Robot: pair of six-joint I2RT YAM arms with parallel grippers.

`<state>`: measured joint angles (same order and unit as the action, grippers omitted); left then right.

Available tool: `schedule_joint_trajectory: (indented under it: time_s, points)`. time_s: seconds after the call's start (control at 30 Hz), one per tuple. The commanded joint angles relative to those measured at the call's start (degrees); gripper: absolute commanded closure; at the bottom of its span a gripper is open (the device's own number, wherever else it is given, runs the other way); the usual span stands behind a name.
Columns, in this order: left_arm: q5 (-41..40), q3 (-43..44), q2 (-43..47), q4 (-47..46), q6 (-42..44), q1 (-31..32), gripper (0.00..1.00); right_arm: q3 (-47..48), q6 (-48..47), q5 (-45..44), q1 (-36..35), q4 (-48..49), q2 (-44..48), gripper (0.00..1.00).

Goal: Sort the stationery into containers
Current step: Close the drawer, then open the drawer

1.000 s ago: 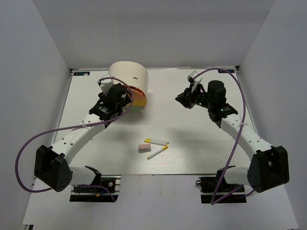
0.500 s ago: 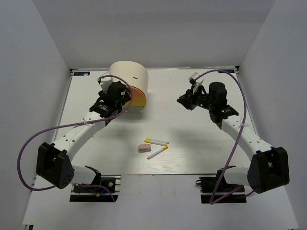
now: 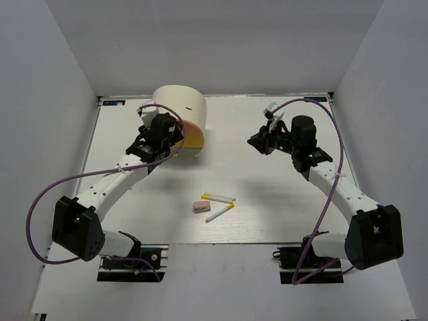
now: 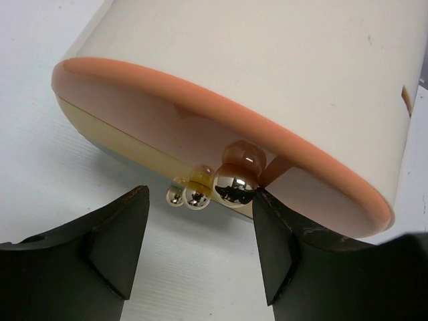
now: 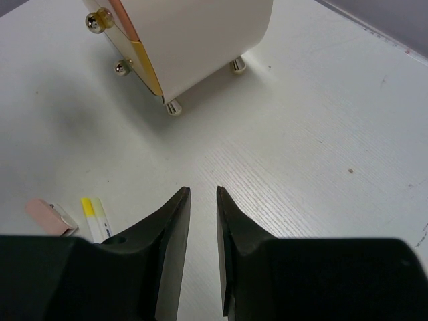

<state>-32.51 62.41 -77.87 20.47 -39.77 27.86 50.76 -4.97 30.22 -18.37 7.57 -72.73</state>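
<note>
Lining up on the knob (image 4: 235, 182)
Left gripper (image 4: 199, 200) spread either side of it, not pinching; centre, close, pull straight. Pens (image 3: 219, 197) and eraser (image 3: 200, 206) lie mid-table; right gripper (image 5: 202, 191) barely apart, empty.

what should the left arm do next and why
Probably ease the left gripper forward and slightly sideways, then close on the orange drawer's knob. Its jaws stand open just short of the knob, which sits off-centre near one finger, and the orange drawer looks shut.
</note>
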Motion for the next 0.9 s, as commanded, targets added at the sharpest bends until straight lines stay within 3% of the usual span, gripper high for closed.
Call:
schedule_joint_trajectory:
  time_s: [0.0,0.47,0.73,0.87]
  points:
    - [0.3,1.4,-0.1,-1.5,0.5,-0.3,0.27,0.0,0.0,1.0,0.2,2.1,1.6,0.72]
    - [1.7,0.3,1.9,-2.0,1.7,-0.3,0.24,-0.3,0.0,1.3,0.3,2.1,1.8,0.72]
    - [8.4,-7.9,10.2,-2.5,6.3,0.2,0.2,-1.1,-0.3,1.4,0.4,2.1,2.2,0.72]
    - [10.6,-10.9,12.2,-3.7,10.1,-0.3,0.25,-1.1,0.0,2.0,0.3,2.5,1.6,0.72]
